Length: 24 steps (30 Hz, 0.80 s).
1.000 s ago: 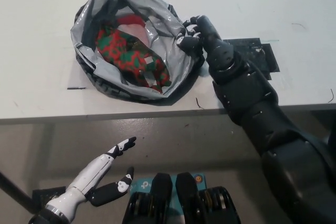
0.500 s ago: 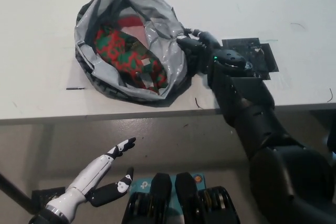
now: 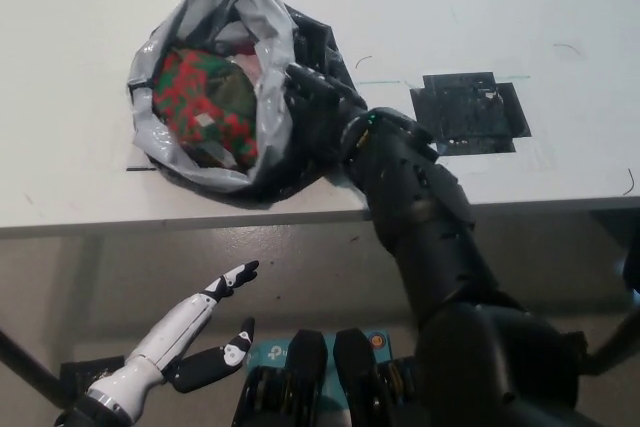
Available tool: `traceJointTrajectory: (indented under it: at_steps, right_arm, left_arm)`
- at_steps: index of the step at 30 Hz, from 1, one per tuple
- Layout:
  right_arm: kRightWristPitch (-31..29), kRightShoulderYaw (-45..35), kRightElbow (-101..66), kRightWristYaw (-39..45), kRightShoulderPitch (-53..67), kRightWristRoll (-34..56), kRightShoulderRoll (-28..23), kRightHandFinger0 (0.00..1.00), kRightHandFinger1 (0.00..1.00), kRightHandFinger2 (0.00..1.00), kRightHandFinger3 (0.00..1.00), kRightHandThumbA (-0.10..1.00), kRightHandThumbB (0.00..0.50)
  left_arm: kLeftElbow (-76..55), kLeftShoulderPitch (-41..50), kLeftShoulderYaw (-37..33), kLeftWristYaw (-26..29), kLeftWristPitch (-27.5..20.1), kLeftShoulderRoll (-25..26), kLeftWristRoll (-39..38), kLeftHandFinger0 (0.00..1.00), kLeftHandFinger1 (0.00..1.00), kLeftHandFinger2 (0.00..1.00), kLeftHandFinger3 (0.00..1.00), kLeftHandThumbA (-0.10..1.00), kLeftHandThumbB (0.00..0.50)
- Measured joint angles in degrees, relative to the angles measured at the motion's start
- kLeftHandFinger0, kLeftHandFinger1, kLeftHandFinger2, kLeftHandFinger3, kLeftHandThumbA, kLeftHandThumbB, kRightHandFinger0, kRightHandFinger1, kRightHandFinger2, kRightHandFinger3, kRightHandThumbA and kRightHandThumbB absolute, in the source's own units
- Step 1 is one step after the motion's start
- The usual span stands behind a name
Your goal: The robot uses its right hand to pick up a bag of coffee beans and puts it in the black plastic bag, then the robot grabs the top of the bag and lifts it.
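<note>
The black plastic bag (image 3: 215, 37) lies on the white table (image 3: 480, 7) with its mouth toward me. Inside it shows the coffee bean bag (image 3: 200, 102), patterned red and green. My black right hand (image 3: 315, 97) presses against the bag's right rim, its fingers curled into the plastic there and gathering it. My white left hand (image 3: 195, 337) rests low at the lower left, below the table edge, fingers apart and holding nothing.
A patch of black tape (image 3: 468, 112) is stuck to the table right of the bag. A short dark mark (image 3: 143, 168) lies near the table's front edge, which runs across the picture below the bag.
My right hand has moved left into the bag's right rim and closed on it. The bag has bunched up and shifted left. The left hand has not moved.
</note>
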Motion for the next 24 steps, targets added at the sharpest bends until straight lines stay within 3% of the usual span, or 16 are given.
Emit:
traceJointTrajectory:
  at_steps: [5,6,8,13,18,24]
  right_arm:
    - [1.45,-1.01,-3.82,-0.95,-0.5,4.57,1.93,0.0,0.14,0.73,1.0,-0.1,0.059]
    - [1.67,-1.04,-4.38,-1.32,-0.7,5.38,2.2,0.0,0.11,0.72,1.0,-0.1,0.013]
    - [1.99,-1.04,-5.46,-1.95,-1.31,6.92,2.7,0.0,0.11,0.72,1.0,-0.1,0.008]
    - [2.92,-1.02,-7.81,-4.33,-3.38,11.71,3.08,0.0,0.13,0.74,1.0,-0.1,0.009]
    - [3.69,-1.06,-11.43,-7.87,-6.91,16.71,3.51,0.0,0.1,0.72,1.0,-0.1,0.056]
    - [4.17,-0.85,-16.19,-11.72,-11.32,21.74,4.13,0.0,0.08,0.71,1.0,-0.1,0.042]
  left_arm:
    - [0.0,-0.33,0.01,0.0,0.01,0.0,0.03,1.0,1.0,1.0,1.0,0.31,0.239]
    - [0.0,-0.38,0.0,0.0,0.01,0.0,0.07,1.0,1.0,1.0,1.0,0.31,0.237]
    - [0.0,-0.5,0.0,0.0,0.01,0.0,0.16,1.0,1.0,1.0,1.0,0.31,0.237]
    - [0.0,-0.95,-0.02,0.0,0.0,0.0,0.56,1.0,1.0,1.0,1.0,0.33,0.239]
    - [0.0,-1.48,-0.06,0.0,0.0,0.0,0.87,1.0,1.0,1.0,1.0,0.33,0.236]
    - [-0.02,-2.31,-0.07,0.0,-0.02,0.03,1.06,1.0,1.0,1.0,1.0,0.31,0.237]
